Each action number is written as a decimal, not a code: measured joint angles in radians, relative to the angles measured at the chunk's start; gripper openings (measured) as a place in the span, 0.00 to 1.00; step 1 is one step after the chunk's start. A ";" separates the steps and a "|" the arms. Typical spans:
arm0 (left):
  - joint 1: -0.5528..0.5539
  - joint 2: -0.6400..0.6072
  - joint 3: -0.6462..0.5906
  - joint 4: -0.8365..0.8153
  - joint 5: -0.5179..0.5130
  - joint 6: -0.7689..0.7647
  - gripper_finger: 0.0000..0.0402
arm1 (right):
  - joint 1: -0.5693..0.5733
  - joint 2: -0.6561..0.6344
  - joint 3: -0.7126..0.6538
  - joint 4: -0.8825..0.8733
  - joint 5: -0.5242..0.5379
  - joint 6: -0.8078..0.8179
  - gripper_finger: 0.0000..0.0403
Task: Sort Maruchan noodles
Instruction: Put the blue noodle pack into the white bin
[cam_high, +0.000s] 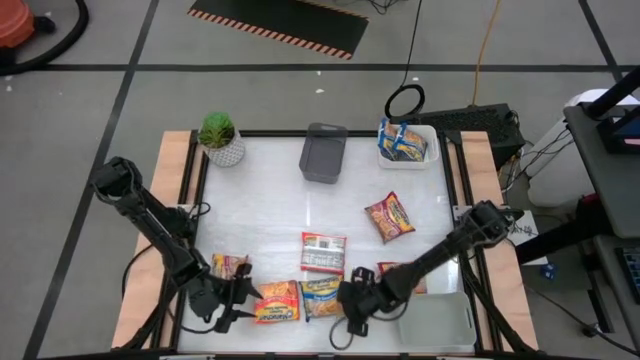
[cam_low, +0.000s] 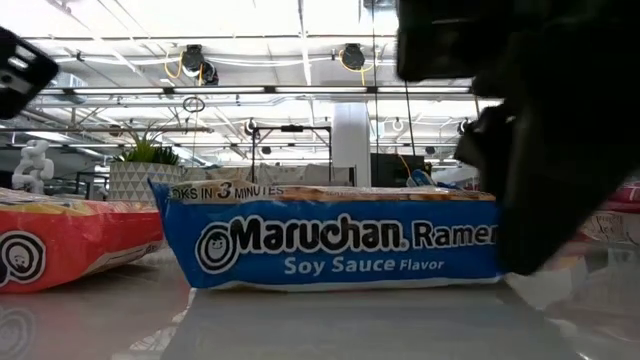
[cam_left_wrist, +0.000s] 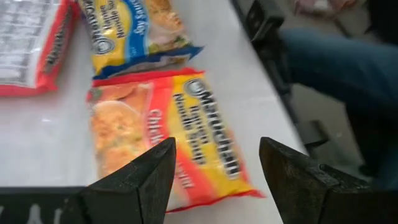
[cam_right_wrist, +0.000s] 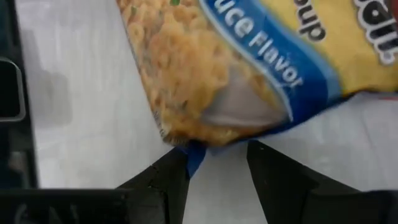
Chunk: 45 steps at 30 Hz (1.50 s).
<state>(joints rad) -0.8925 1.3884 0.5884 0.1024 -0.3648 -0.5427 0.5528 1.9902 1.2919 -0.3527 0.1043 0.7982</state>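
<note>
Several Maruchan noodles packets lie flat on the white table. In the near row are an orange-and-yellow packet (cam_high: 278, 302) and a blue-and-yellow one (cam_high: 322, 298). My left gripper (cam_left_wrist: 214, 168) hangs open over the orange packet's (cam_left_wrist: 168, 130) left end, touching nothing. My right gripper (cam_right_wrist: 217, 171) is open at the blue packet's (cam_right_wrist: 249, 68) right end, and the blue sealed corner (cam_right_wrist: 194, 155) lies between its fingertips. In the low view the right gripper (cam_low: 560, 150) looms dark beside the blue packet (cam_low: 330, 240). My right gripper slants down at the blue packet's sealed corner (cam_right_wrist: 194, 155), which lies against the inner side of one fingertip (cam_right_wrist: 171, 177). The other fingertip stands apart from it. I cannot tell whether the fingers grip the corner. The packet lies flat on the table.
A white-and-red packet (cam_high: 323, 252) and red ones (cam_high: 390, 217) (cam_high: 228, 265) lie around mid-table. A grey tray (cam_high: 322, 152) stands at the far edge. A white tray (cam_high: 418, 152) at the far right holds blue packets. Another white tray (cam_high: 435, 322) stands near right, a potted plant (cam_high: 220, 135) far left.
</note>
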 joint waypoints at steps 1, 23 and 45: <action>0.010 0.000 0.000 -0.018 0.002 0.011 0.59 | -0.017 0.000 -0.005 0.006 -0.025 0.000 0.38; 0.237 -0.002 0.000 -0.162 0.165 0.125 0.59 | -0.137 -0.004 -0.014 0.091 -0.182 -0.198 0.01; 0.260 -0.002 0.000 -0.128 0.181 0.108 0.59 | 0.123 -0.297 0.010 -0.158 0.455 -0.241 0.00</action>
<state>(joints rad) -0.6329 1.3861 0.5888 -0.0260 -0.1834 -0.4352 0.6762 1.6929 1.3014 -0.5108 0.5596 0.5568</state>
